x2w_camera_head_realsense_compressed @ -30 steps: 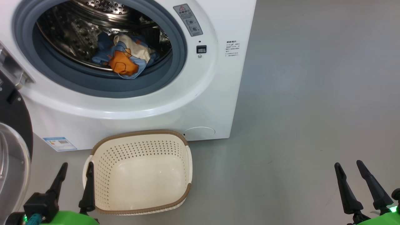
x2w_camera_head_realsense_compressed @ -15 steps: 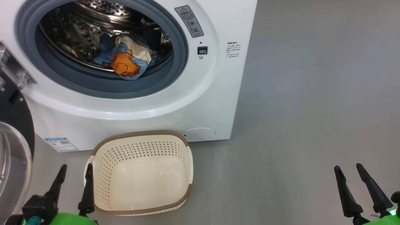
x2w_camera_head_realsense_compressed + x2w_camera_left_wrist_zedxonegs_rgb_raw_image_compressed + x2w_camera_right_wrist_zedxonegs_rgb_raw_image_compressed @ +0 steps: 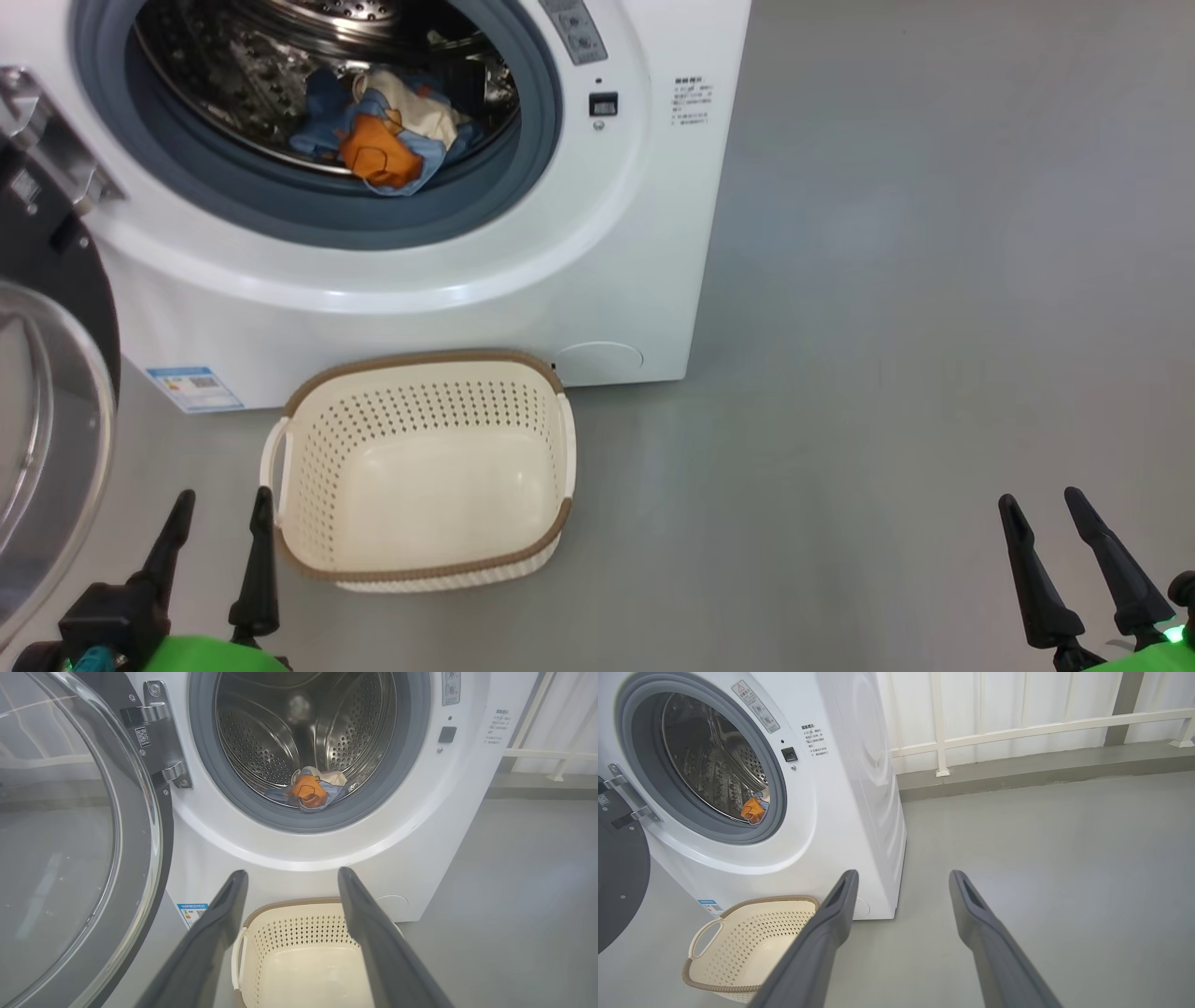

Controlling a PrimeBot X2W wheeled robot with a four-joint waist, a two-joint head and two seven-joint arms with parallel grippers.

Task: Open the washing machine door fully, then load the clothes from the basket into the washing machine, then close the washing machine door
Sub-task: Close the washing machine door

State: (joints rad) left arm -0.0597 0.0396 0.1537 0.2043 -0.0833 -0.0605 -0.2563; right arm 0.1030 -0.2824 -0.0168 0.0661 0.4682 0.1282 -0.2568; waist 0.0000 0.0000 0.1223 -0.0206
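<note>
Head view: clothes inside washing machine; basket empty, just before machine; left gripper, right gripper jaws wide, holding nothing.
Left wrist view: washing machine door swung open beside machine.
Right wrist view: clothes low in machine.
Loading looks done; next, push door shut.

door open, clothes in washing machine, basket seemingly empty

View shifted: washing machine, basket now higher.

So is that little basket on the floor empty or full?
Empty. The basket shows a bare cream bottom, and the clothes lie inside the drum of the washing machine.
</note>
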